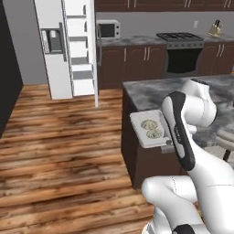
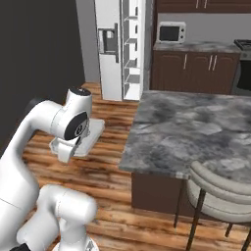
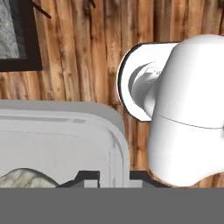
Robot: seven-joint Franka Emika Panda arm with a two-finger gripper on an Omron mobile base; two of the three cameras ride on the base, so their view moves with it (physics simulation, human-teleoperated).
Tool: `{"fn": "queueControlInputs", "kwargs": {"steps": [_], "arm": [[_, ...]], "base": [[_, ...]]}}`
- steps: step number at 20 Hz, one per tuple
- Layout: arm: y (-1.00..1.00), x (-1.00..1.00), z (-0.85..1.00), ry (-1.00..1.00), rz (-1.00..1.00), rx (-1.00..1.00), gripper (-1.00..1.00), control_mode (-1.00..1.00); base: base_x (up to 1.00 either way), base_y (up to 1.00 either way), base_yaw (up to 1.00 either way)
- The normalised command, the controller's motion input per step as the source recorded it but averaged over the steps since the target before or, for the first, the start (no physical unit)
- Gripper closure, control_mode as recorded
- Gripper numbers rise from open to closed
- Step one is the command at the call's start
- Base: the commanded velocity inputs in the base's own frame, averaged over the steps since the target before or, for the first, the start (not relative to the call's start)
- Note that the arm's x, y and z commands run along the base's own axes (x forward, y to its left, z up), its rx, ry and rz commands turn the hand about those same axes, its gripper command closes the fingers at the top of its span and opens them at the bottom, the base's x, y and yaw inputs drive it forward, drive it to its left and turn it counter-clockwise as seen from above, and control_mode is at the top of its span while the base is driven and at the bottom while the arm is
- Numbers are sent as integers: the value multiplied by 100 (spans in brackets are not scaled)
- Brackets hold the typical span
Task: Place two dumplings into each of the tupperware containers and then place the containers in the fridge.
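Observation:
The whitish tupperware container (image 1: 142,136) hangs in the air beside the island counter, level, with two pale dumplings (image 1: 151,129) in it. My gripper (image 1: 166,146) is shut on its near rim, mostly behind my forearm. In the right base view, the container (image 2: 92,133) sticks out from under my wrist. The hand view has the fingertips (image 3: 89,177) straddling the container's rim (image 3: 119,144), with one dumpling (image 3: 25,179) at the lower left. The fridge (image 1: 55,55) stands at the back left, door open, shelves showing. The dark grey container is out of view.
A grey marble island counter (image 2: 196,127) with dark sides is right beside the carried container. A padded chair (image 2: 220,188) stands at its near side. Open wooden floor (image 1: 59,141) runs to the fridge. Microwave (image 1: 109,30) and stove (image 1: 180,41) line the back wall.

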Motion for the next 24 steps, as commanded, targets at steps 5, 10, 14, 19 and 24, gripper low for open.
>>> {"fn": "queueControlInputs", "kwargs": {"steps": [5, 10, 14, 19, 24], "arm": [[0, 0, 0, 0, 0, 0, 100, 100], [0, 0, 0, 0, 0, 0, 100, 100], [0, 0, 0, 0, 0, 0, 100, 100], [0, 0, 0, 0, 0, 0, 100, 100], [0, 0, 0, 0, 0, 0, 100, 100]], "base": [[100, 100, -11], [100, 91, -15], [100, 39, -16], [100, 5, -16], [100, 52, -12]]}}
